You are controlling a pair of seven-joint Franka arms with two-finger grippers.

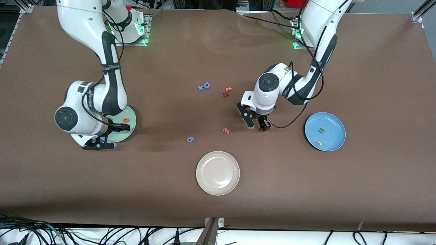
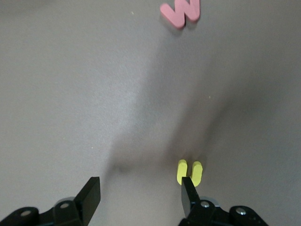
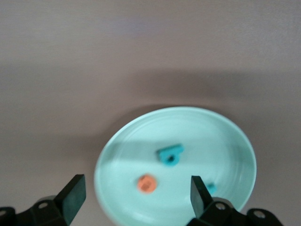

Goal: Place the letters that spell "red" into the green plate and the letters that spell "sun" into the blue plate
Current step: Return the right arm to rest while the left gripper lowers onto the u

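Front view shows the left gripper (image 1: 258,125) low over the brown matte tabletop (image 1: 306,190), fingers apart and empty. A small yellow foam u/n shape (image 2: 189,172) lies on the cloth just beside one fingertip (image 2: 187,192), outside the gap between the fingers. The pinkish-red "w" (image 1: 226,130) lies near this gripper, toward the right arm's end. The round glossy blue plate (image 1: 332,121) sits toward the left arm's end, holding a green u/n shape (image 1: 321,130) and a yellow letter (image 1: 319,143).

The right gripper (image 1: 109,136) hangs over the rim of the pale mint-green plate (image 1: 132,115), fingers wide apart, nothing between them. Below it, in the right wrist view, the smooth shallow dish holds an orange "e" (image 3: 147,183), a teal "d" (image 3: 170,155) and another small teal piece (image 3: 211,188), partly hidden by a finger.

Loose on the table lie a blue "D" (image 1: 206,85) touching a tiny blue piece (image 1: 200,88), two reddish-orange letters (image 1: 227,92), a blue "g" (image 1: 190,139) and a cream-white plate (image 1: 218,173).
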